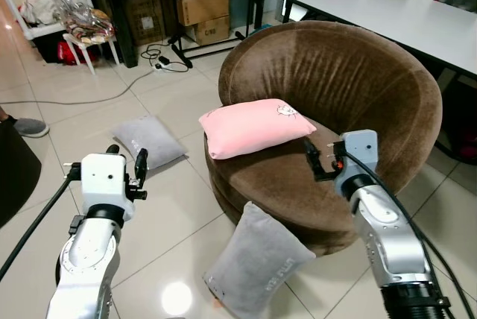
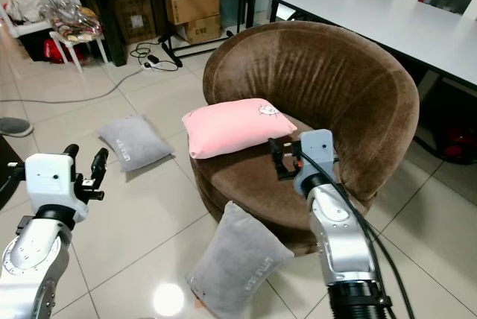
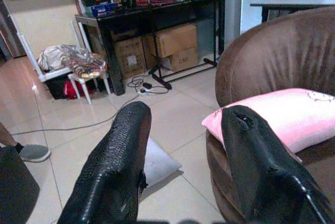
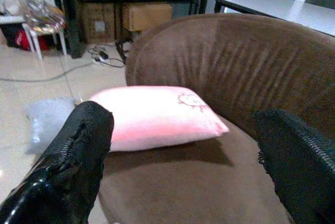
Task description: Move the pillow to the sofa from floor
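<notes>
the pink pillow (image 1: 253, 127) lies flat on the seat of the round brown sofa (image 1: 350, 88), near its front left edge, and i can see a small printed figure near its upper right corner. it looks plump, rectangular and evenly pink, with one corner hanging just past the seat's rim. from the right wrist view i see it resting on the brown cushion with a shadow under its near edge.

two grey pillows are on the tiled floor (image 1: 59, 118). one grey pillow (image 1: 147, 141) lies flat to the left of the sofa, apart from it. the other grey pillow (image 1: 257, 263) leans upright against the sofa's front base, with small lettering on its cover.

my right tool (image 1: 319, 156) hovers over the seat just to the right of the pink pillow, fingers spread wide and holding nothing. my left tool (image 1: 128, 161) is raised over the floor near the flat grey pillow, also spread apart and empty; through its wrist camera i see the floor, the grey pillow and the pink one between its two fingers (image 3: 112, 166).

behind the sofa stands a grey table (image 1: 387, 10). farther back on the left i see cardboard boxes (image 1: 203, 4) under a dark shelf, cables (image 1: 160, 58) on the floor, and a person's shoe (image 1: 28, 127) at the left edge.
</notes>
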You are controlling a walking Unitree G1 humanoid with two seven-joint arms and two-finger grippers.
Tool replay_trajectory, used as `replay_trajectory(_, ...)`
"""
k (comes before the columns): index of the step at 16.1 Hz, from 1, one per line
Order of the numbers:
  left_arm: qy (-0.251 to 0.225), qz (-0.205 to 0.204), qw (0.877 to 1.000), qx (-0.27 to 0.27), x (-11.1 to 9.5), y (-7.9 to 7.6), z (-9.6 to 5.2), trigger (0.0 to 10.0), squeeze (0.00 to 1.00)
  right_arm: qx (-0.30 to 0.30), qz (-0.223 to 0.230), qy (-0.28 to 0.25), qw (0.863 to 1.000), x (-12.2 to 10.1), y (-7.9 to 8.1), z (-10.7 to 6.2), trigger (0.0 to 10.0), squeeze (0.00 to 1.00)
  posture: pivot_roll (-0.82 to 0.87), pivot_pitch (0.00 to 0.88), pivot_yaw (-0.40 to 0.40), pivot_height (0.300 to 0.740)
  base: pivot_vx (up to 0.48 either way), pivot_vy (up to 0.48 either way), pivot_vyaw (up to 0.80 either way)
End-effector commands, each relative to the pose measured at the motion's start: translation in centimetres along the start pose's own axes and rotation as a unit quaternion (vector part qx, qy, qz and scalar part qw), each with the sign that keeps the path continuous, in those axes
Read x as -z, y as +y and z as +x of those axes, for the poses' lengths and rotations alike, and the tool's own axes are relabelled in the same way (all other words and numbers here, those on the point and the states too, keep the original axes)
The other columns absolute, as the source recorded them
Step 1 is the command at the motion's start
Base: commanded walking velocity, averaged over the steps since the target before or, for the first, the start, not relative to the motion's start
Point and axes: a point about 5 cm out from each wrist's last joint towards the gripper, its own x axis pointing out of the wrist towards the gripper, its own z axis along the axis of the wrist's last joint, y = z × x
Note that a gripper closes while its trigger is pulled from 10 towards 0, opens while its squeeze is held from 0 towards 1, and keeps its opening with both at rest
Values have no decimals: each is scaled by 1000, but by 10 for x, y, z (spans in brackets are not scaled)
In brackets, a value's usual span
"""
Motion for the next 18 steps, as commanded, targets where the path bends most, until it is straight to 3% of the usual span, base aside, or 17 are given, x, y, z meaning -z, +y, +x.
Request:
replay_trajectory(1, -5, -1, 1000, 0, -1, 2, 1, 10000, 267, 20, 14, 0, 1000, 3, -8, -2, 10000, 1000, 38, 0, -25, 740, 296, 0, 0)
replay_trajectory(11, -11, 2, 1000, 10, -1, 2, 1, 10000, 224, 14, 27, 8, 999, 4, -1, 0, 10000, 1000, 38, 0, -23, 740, 359, 0, -131)
replay_trajectory(18, -9, 2, 1000, 14, -1, 1, 2, 10000, 224, 14, 9, 9, 1000, 4, 0, 2, 10000, 1000, 38, 0, -23, 740, 364, 0, 0)
